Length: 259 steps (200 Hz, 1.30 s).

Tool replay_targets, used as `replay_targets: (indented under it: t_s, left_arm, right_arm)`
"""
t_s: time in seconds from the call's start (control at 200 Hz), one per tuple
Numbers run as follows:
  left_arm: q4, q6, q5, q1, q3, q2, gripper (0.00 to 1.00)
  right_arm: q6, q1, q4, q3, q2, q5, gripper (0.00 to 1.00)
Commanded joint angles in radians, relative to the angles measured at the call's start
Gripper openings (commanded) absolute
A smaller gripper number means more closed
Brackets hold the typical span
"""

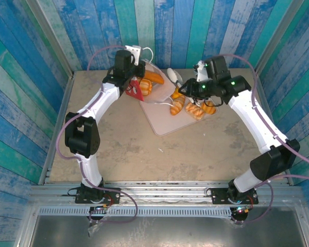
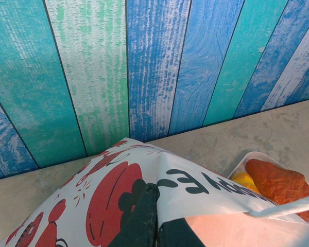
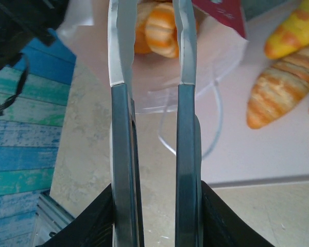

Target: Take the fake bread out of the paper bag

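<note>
Near field: the flat pale square tray (image 1: pixel 165 126) lies on the beige table (image 1: pixel 144 154). Three glossy golden-orange toy pastries (image 1: pixel 194 110) sit side by side on its far half, already clear of the bag.

Just past them you have the right pincer (image 3: pixel 153 20) reaching left, with its fingers pointing toward the bag's mouth. A striped orange toy bun (image 3: pixel 157 28) sits beyond the fingertips, inside the white interior. It shows through the gap from finger to finger, but the pincer is not gripped on it, with the jaws narrowly apart. A striped croissant-shaped pastry (image 3: pixel 278 95) lies on the tray to the right of the fingers, well apart from them. The white cord handle (image 3: pixel 216 118) loops on the tray under the right finger.

Farther on, the red-and-white paper gift bag with red fruit print (image 1: pixel 138 88) sits at the tray's far left corner, its mouth turned toward the right pincer. Your left pincer (image 2: pixel 149 226) is pinched fully closed on the bag's printed paper wall. In the left wrist view a reddish-brown toy pastry (image 2: pixel 275 182) and a yellow piece (image 2: pixel 243 180) beside it show on the tray, outside the bag.

Behind it all stands the blue-and-green plank wall (image 2: pixel 144 62).
</note>
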Motion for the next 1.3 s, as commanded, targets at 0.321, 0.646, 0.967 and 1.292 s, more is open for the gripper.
replay_targets:
  t_s: [0.321,0.646,0.967,1.292]
  left_arm:
    - [-0.019,-0.007,0.004,-0.005,-0.012,0.02,0.0]
    - [-0.022,-0.01,0.006,-0.004,-0.016,0.015,0.0]
    - [-0.017,-0.012,0.009,-0.003,-0.016,0.015,0.0]
    - [-0.019,-0.016,0.02,-0.005,-0.006,0.022,0.0]
  right_arm:
    - [-0.039,0.078,0.016,0.102,0.174,-0.058,0.38]
    - [-0.046,0.106,-0.054,0.207,0.322,-0.031,0.38]
    - [-0.083,0.131,-0.2,0.371,0.448,0.05,0.39]
    - [-0.095,0.137,-0.224,0.471,0.545,0.04,0.42]
